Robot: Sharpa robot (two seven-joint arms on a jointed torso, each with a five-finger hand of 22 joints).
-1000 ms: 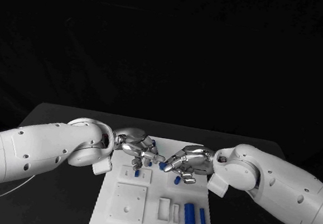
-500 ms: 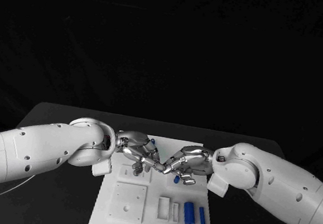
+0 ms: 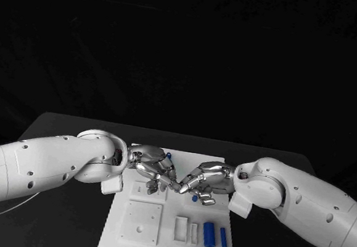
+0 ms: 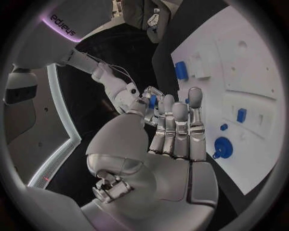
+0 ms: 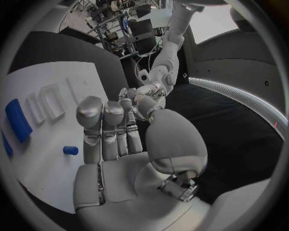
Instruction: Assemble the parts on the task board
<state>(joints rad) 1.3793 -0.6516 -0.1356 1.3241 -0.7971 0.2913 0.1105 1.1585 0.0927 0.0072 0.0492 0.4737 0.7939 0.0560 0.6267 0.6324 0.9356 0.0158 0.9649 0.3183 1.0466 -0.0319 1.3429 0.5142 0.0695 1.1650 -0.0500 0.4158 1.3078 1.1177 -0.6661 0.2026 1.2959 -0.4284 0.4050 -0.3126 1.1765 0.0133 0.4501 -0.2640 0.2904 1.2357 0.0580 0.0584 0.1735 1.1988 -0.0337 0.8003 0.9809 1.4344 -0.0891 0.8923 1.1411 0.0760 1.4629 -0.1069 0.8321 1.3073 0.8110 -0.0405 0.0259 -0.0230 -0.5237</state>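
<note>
From the head camera you see the white task board (image 3: 172, 234) lying on the black tabletop (image 3: 70, 130), with both hands meeting fingertip to fingertip above its far end. The left robot hand (image 3: 153, 166) and right robot hand (image 3: 202, 181) have their fingers curled toward each other; you cannot tell whether either one grips a part. Two long blue parts (image 3: 209, 235) lie side by side near the board's right edge, and one small blue part (image 3: 195, 198) sits just under the right hand.

In the left wrist view, you can count five blue pieces on the board, including a round blue peg (image 4: 222, 146).

In the right wrist view, one small blue cylinder (image 5: 70, 150) and two long blue parts (image 5: 18, 120) lie on the board.
</note>
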